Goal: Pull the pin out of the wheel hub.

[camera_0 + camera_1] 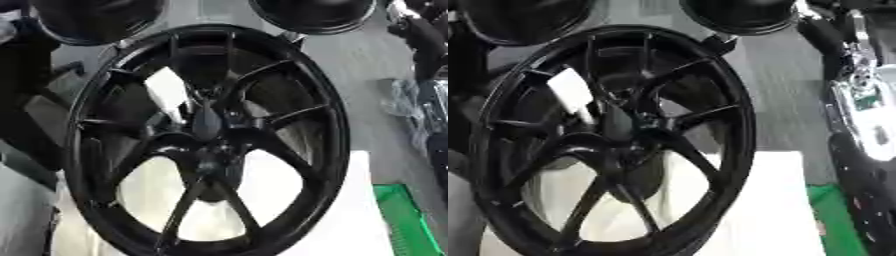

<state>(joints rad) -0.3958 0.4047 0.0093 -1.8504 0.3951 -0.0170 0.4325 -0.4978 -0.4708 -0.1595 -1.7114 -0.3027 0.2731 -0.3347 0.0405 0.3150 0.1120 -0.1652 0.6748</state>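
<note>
Across nearly the whole view lies a black alloy wheel hub (206,140), face-up, resting on a white surface (359,220). Its spokes converge on a dark central boss (207,125). A white, block-shaped piece (168,92) sits among the upper-left spokes, just beside the boss — judged to be the pin or its handle, though its seating in the hub cannot be confirmed.

Neither the left hand nor the right hand appears in either eye view, so their state cannot be reported. A black and silver arm section (859,105) runs down the right edge of the right eye view; its end is cut off.

Risks from here: the hub lies face-up, and a sideways pull on the pin could shift it. Black fingers against black spokes would also be hard to track — a misplaced grasp is likely.

A green item (402,215) lies at lower right, partly cropped.
</note>
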